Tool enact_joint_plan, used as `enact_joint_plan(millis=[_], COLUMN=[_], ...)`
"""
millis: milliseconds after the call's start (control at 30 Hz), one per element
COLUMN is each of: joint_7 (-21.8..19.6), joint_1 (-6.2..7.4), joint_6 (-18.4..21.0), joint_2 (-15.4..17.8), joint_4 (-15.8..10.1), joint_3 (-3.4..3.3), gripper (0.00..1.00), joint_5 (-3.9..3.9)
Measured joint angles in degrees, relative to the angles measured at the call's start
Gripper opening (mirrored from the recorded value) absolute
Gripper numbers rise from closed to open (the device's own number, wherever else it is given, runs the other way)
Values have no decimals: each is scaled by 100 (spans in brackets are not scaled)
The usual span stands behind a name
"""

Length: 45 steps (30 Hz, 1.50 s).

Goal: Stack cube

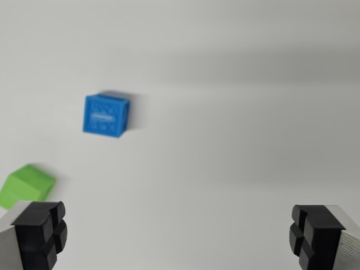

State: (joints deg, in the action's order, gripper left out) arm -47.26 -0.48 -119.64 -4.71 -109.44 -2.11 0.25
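Blue cube flat on table, green cube apart

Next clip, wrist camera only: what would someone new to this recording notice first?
The blue cube stands out most, alone on the pale table in the upper part of the wrist view's left. A green cube sits lower, at the left edge, apart from the blue one and partly hidden behind a black fingertip. The claw is open and empty, its fingers framing the bottom corners.

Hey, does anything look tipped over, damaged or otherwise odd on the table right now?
Nothing stands out. The blue cube and the green cube sit apart on the white table, both seemingly intact, though the picture is blurred. The tool is open and empty.
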Motion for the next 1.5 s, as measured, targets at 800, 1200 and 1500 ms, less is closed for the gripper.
enact_joint_plan(millis=[800,1200,1500], joint_7=[-381,-790,-1178], joint_1=[123,261,387], joint_6=[-196,-406,-591], joint_2=[35,66,80], joint_4=[-290,-571,-812], joint_3=[47,91,137], gripper=[100,100,100], joint_5=[-12,-42,-64])
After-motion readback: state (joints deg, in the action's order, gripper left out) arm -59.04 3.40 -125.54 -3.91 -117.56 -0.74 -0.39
